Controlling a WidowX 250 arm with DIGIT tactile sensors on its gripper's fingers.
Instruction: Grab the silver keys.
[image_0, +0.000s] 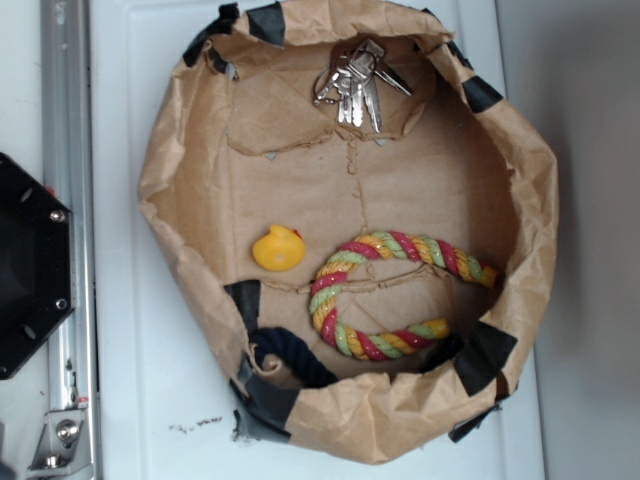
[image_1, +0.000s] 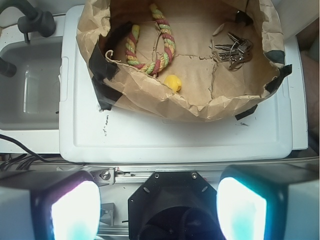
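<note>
The silver keys (image_0: 355, 82) lie fanned out on the floor of the brown paper bin (image_0: 520, 150), near its far rim in the exterior view. In the wrist view the silver keys (image_1: 233, 50) show at the upper right inside the paper bin (image_1: 200, 107). My gripper (image_1: 159, 210) is open, high above the black robot base, well back from the bin; its two pale pads (image_1: 75, 212) frame the bottom corners with nothing between them. The gripper does not appear in the exterior view.
A yellow duck (image_0: 278, 248) and a red, green and yellow rope ring (image_0: 390, 295) lie in the bin with a dark rope (image_0: 290, 358). The bin stands on a white lid (image_1: 175, 140). In the wrist view a grey tub (image_1: 30, 85) sits left; the black robot base (image_1: 172, 205) is below.
</note>
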